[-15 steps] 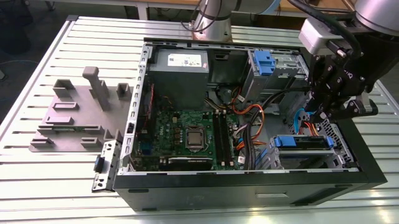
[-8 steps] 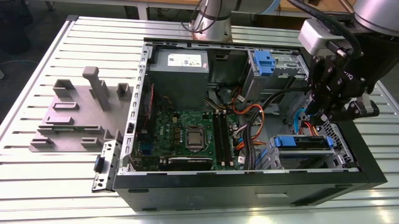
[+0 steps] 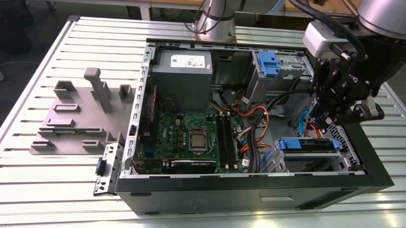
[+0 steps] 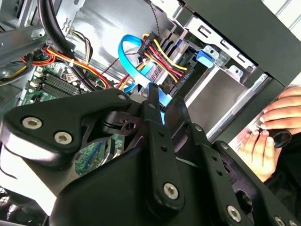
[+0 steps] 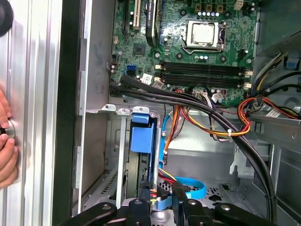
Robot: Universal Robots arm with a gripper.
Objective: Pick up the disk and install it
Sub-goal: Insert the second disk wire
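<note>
The disk (image 3: 307,151), silver with a blue carrier frame, stands on edge in the drive cage at the front corner of the open computer case (image 3: 254,190), on the exterior view's right. Its blue carrier handle (image 5: 141,138) shows in the first wrist view, sitting in the cage slot. My gripper (image 3: 323,124) hangs just above and behind the disk, pointing down into the case. Its black fingers (image 5: 141,209) stand slightly apart with nothing between them. A blue flat cable (image 5: 193,188) and red-yellow power wires (image 4: 164,59) lie just beyond the fingertips.
A grey power-supply box (image 3: 182,71) and the green motherboard (image 3: 190,137) take up the case's left half. A blue latch (image 3: 269,64) sits on the upper bay. A grey fixture (image 3: 82,114) stands on the slatted table. A person's hand (image 4: 273,127) is beyond the case's outer edge.
</note>
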